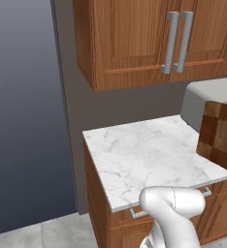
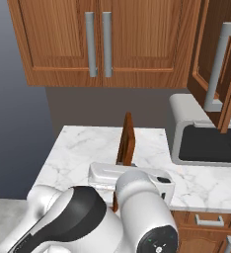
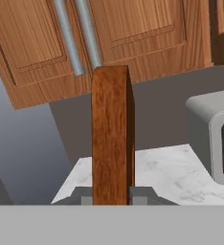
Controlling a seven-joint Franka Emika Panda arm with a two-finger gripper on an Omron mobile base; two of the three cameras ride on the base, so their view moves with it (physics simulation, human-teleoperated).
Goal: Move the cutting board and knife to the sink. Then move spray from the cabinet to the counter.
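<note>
My gripper (image 3: 111,197) is shut on the cutting board (image 3: 111,139), which stands on edge and rises straight up between the fingers (image 3: 83,197). The board's checkered face (image 1: 219,135) shows at the right of the left base view, held above the counter (image 1: 144,155). In the right base view the board (image 2: 127,138) is edge-on, above the hand, over the marble counter (image 2: 78,153). An upper cabinet door (image 2: 213,59) with a grey bar handle hangs open at the right. Knife, sink and spray are out of view.
A grey microwave (image 2: 206,133) sits on the counter to the right of the board. Closed wooden wall cabinets (image 2: 97,39) with two grey bar handles hang above. The counter ends at its left edge, beside a grey wall (image 1: 23,111).
</note>
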